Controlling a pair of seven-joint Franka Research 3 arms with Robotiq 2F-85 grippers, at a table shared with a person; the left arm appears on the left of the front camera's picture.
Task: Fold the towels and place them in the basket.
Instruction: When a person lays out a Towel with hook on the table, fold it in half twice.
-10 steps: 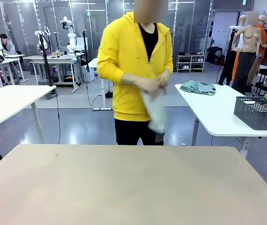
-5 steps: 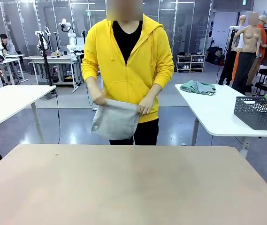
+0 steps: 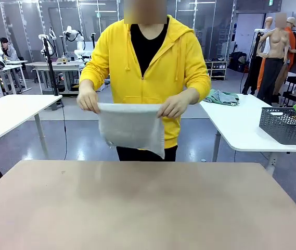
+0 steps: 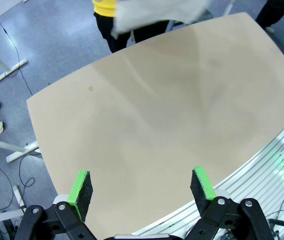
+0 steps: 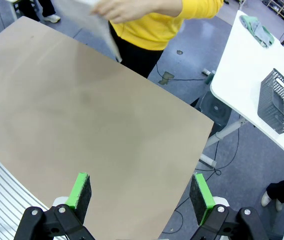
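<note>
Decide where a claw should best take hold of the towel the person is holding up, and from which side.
Probably a free lower corner of the towel, approached from the robot's side of the table. The person's hands pinch both top corners, so it hangs as a flat sheet facing the robot, its bottom edge loose and off the table.

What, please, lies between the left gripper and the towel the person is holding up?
Nothing: in the left wrist view the table lies bare from the open left gripper to the towel the person holds at the far side.
</note>
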